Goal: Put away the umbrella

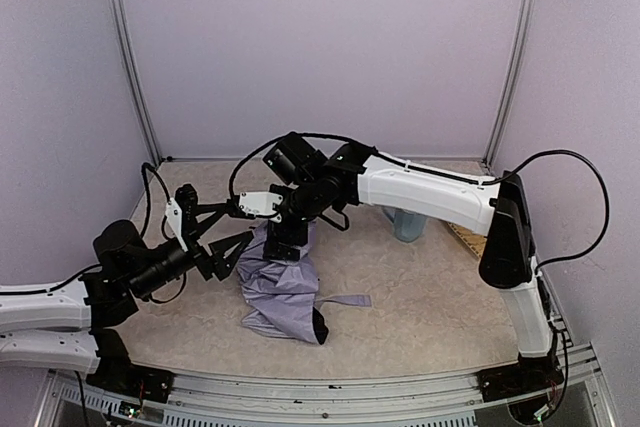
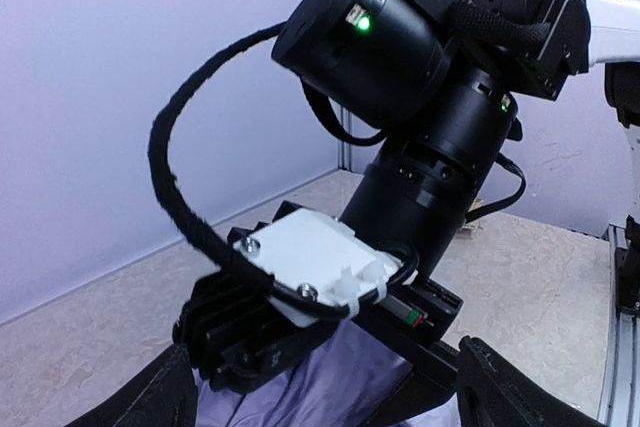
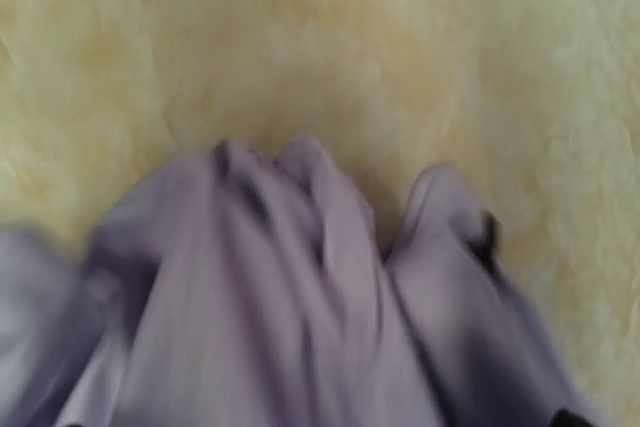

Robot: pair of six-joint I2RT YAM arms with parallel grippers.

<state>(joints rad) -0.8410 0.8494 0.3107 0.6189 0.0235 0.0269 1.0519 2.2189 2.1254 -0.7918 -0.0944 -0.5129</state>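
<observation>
Right hand (image 1: 285, 240) at the umbrella (image 1: 285, 292)

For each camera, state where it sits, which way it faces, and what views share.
Top external: above and behind, looking down on the table; both arms show.
Left wrist: faces the right arm's wrist close up; own fingers at bottom corners.
Right wrist: looks down on the umbrella, blurred; own jaws unseen.
All share the umbrella.

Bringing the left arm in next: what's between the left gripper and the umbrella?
The right gripper and wrist: the top view shows the open left gripper pointing sideways at them, with the right gripper over the umbrella's fabric.
</observation>
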